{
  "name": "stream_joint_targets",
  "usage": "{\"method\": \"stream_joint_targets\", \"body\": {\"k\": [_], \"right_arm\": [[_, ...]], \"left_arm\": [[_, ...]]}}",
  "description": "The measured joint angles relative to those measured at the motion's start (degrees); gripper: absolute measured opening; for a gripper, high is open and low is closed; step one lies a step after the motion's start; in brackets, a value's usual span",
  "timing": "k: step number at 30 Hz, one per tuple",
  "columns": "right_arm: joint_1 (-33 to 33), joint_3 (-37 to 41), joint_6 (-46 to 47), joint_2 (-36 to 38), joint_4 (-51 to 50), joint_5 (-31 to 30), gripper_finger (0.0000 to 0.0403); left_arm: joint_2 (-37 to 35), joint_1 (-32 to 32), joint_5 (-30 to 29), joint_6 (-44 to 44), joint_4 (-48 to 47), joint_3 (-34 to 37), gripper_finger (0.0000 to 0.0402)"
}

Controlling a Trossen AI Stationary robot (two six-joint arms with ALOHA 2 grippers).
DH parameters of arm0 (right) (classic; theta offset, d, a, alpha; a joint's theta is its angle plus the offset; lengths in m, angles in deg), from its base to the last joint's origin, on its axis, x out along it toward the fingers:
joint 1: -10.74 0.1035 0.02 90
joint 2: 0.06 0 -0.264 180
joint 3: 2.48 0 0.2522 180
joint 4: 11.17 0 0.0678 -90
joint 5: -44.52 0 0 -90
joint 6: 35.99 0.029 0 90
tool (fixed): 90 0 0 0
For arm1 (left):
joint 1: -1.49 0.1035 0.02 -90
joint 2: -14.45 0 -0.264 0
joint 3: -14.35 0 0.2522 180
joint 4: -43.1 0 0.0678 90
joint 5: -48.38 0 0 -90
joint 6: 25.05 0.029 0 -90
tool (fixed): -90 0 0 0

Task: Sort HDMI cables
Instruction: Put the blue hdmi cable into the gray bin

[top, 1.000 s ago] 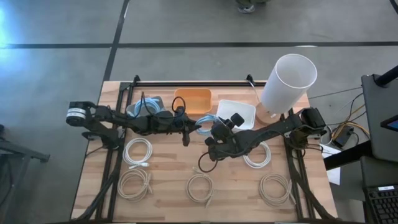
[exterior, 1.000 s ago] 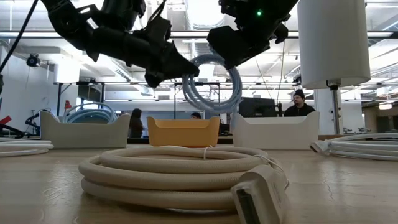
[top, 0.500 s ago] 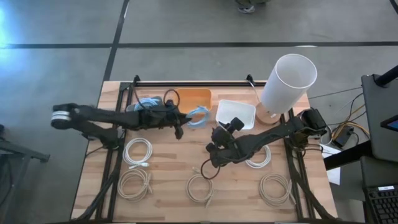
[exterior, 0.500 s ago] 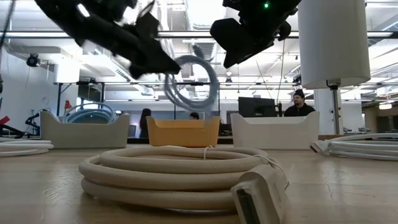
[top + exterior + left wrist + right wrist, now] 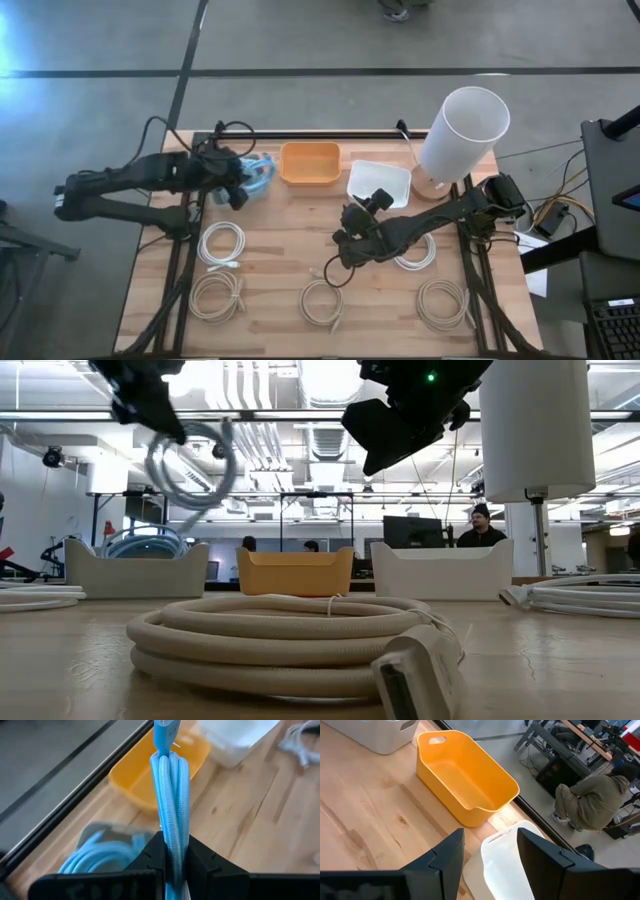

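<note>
Five pale coils rest on the wooden table (image 5: 280, 260) nearer than the orange bin (image 5: 310, 162), which serves here as the landmark: a tan coil (image 5: 280, 645) directly in front of it, closest to the low camera; two stacked to its front-left (image 5: 220, 270); one white coil (image 5: 413, 250) part-covered by the right arm; one at the front-right (image 5: 442, 302); the right gripper (image 5: 487, 857) hovers to the front-right of the orange bin, fingers spread and holding nothing; the white bin (image 5: 378, 183) sits just right of the orange bin, with a tall white cylinder (image 5: 460, 130) farther right; the left gripper (image 5: 172, 855) is raised to the left of the orange bin, jaws clamped on a light blue coil (image 5: 170, 795), which hangs edge-on over the grey bin (image 5: 135, 570); that bin already holds light blue cable (image 5: 95, 862); to complete this step well, centre the coil over the grey bin's opening, lower until the loops are inside the walls, then release, so that no loop snags the rim or springs out toward the orange bin; in the high view the grey bin is largely hidden under the left arm, so its fill level is unclear; the colour of each table coil, white or tan, is hard to tell from above; people are seen in the room beyond the table.
</note>
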Motion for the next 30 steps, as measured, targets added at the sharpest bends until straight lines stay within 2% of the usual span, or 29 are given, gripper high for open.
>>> {"method": "stream_joint_targets", "body": {"k": [7, 15, 25, 30], "right_arm": [[0.0, 0.0, 0.0, 0.0, 0.0, 0.0, 0.0178], [0.0, 0.1, 0.0, 0.0, 0.1, 0.0, 0.018], [0.0, 0.1, 0.0, 0.0, 0.1, 0.0, 0.018], [0.0, 0.1, 0.0, 0.0, 0.1, 0.0, 0.0177]], "left_arm": [[-0.2, 0.2, 0.0, -0.7, -9.7, -2.7, 0.0037], [-0.1, 3.0, 0.0, 1.3, -17.5, -1.5, 0.0037], [2.8, 8.2, 0.8, 6.0, -14.6, 3.5, 0.0037], [5.0, 9.2, 9.1, 10.4, -8.9, 5.2, 0.0037]]}}
